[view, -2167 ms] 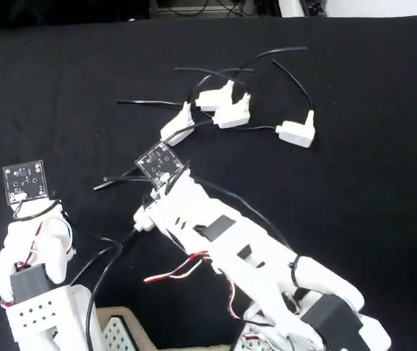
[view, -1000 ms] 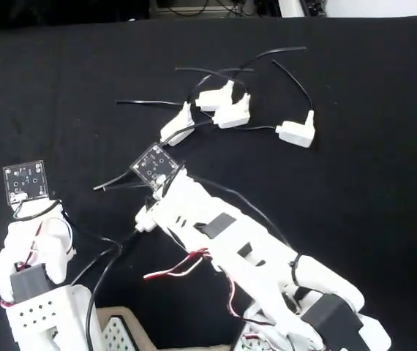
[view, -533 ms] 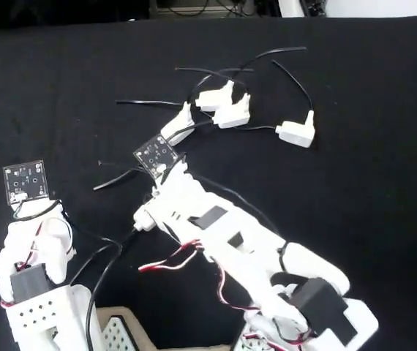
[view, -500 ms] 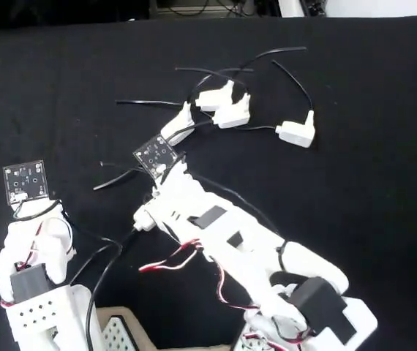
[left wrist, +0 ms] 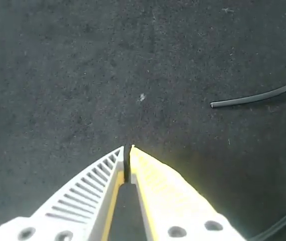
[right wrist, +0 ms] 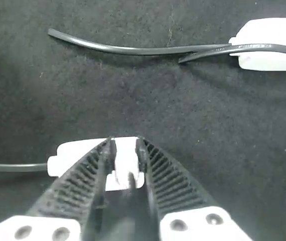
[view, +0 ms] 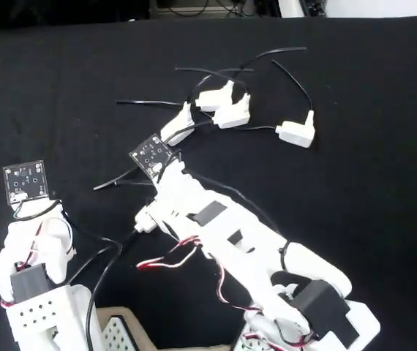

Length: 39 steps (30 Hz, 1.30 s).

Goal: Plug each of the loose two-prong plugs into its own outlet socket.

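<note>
Right gripper (right wrist: 124, 143) sits over a white plug (right wrist: 75, 153) just left of centre in the high view. Its jaws are a narrow slit apart, plug body showing through and past the left finger; can't tell if it's gripped. Left gripper (left wrist: 128, 149) is pinched closed on nothing over black cloth (left wrist: 83, 60), lower left; other plugs (view: 232, 115) lie upper centre.
</note>
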Tool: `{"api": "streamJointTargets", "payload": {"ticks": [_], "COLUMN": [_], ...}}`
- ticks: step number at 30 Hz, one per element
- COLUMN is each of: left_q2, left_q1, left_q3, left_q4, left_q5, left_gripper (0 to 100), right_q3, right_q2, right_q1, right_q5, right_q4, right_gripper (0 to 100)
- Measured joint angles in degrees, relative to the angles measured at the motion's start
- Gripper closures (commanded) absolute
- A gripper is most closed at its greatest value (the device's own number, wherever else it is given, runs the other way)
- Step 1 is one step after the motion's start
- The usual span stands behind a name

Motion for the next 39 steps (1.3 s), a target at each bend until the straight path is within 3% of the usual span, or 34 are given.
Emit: {"api": "streamJointTargets", "payload": {"ticks": [7,17,22,26,33,39], "left_q2": [0.0,0.0,0.0,0.0,0.0,0.0], "left_q1": [0.0,0.0,0.0,0.0,0.0,0.0], "left_q3": [0.0,0.0,0.0,0.0,0.0,0.0], "left_q4": [0.0,0.0,0.0,0.0,0.0,0.0], "left_q5": [0.0,0.0,0.0,0.0,0.0,0.0], "left_gripper": [96,96,96,96,96,96], "right_q3": [-3.08,-5.1,-6.86,-8.97,-9.41,-9.41], "right_q2": [0.79,0.88,0.88,0.88,0.88,0.88], "right_q1": [-0.35,-0.35,-0.35,-0.35,-0.35,-0.35], "right_q5": [0.0,0.09,-1.76,-1.85,-1.85,-1.85], "right_q4": [5.98,6.51,8.44,13.36,14.86,13.45], "right_gripper": [87.1,87.0,77.5,77.0,88.6,89.6]}}
